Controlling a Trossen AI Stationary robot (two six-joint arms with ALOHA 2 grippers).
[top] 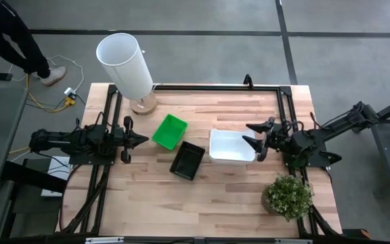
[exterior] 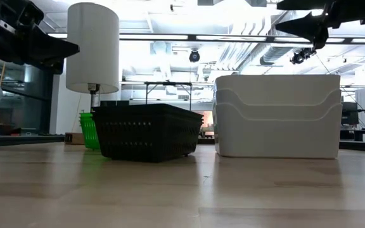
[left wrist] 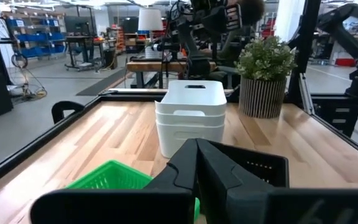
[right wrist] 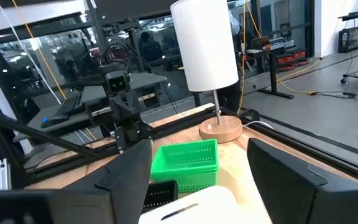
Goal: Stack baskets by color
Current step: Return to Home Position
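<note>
A bright green basket (top: 170,131) sits flat on the wooden table, left of centre. A black slatted basket (top: 187,160) sits just near-right of it. White baskets (top: 231,146) are nested in one stack (exterior: 276,115) right of centre, the lowest flat on the table. My left gripper (top: 143,139) is shut and level, just left of the green basket (left wrist: 110,178), with nothing between its fingers (left wrist: 196,163). My right gripper (top: 249,134) is open, well above the right end of the white stack (right wrist: 194,208) and clear of it.
A lamp with a tall white cylinder shade (top: 124,62) stands on a round wooden base at the far left. A potted green plant (top: 288,196) stands at the near right. Black frame rails (top: 202,87) run along the table's edges. Bare wood lies along the near side.
</note>
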